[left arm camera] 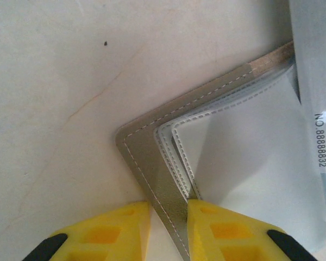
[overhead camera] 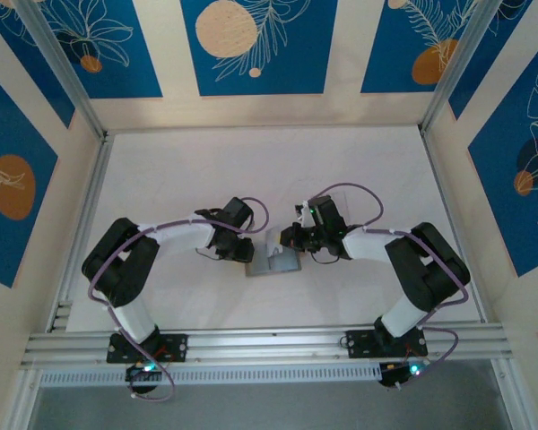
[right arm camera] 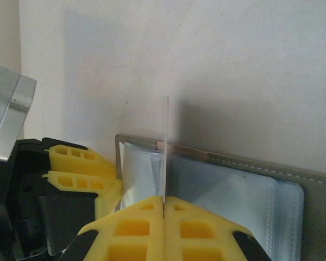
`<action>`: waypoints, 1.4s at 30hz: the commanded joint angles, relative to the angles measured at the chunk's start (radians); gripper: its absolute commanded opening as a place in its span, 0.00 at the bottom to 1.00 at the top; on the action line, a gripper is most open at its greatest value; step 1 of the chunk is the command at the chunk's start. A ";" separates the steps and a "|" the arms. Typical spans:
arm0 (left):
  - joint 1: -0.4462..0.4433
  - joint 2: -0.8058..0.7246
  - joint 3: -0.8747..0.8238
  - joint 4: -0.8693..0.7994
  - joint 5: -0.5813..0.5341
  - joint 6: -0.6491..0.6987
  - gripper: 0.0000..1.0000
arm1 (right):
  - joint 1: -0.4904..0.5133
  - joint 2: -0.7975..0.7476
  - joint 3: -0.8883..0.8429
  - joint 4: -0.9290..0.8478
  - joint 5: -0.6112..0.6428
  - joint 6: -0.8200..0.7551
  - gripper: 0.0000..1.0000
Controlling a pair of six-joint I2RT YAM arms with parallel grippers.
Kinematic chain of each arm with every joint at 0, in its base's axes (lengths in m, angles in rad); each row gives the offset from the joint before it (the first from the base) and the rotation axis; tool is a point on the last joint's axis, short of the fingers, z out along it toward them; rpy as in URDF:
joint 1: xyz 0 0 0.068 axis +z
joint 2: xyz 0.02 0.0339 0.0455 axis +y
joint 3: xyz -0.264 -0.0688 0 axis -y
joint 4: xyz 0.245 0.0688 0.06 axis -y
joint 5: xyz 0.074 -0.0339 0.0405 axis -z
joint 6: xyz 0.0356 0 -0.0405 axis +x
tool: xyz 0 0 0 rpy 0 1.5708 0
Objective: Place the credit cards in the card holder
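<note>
card holder (overhead camera: 273,262), open on the table (overhead camera: 179,179): stitched grey cover, pale bluish pockets. left wrist view: left gripper (left arm camera: 168,228), yellow-fingered, pinches the cover edge. right wrist view: right gripper (right arm camera: 164,217) clamped on a thin credit card (right arm camera: 165,136), edge-on, upright over a pocket.

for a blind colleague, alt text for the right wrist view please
The right gripper pinches a thin pale card edge-on, upright over the open grey card holder. The left gripper clamps the holder's edge.
</note>
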 commanded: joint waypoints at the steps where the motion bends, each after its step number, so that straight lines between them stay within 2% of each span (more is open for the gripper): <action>1: -0.022 0.078 -0.024 -0.012 -0.005 -0.004 0.24 | 0.008 0.011 -0.017 0.024 -0.004 -0.011 0.00; 15: -0.021 0.095 -0.017 -0.015 -0.008 -0.012 0.24 | 0.010 0.009 -0.100 0.107 -0.044 0.052 0.00; 28: -0.021 0.106 -0.021 -0.016 -0.009 -0.018 0.24 | 0.041 0.008 -0.208 0.193 -0.026 0.102 0.00; 42: -0.021 0.119 -0.031 -0.006 -0.009 -0.025 0.23 | 0.079 -0.001 -0.251 0.189 -0.017 0.105 0.00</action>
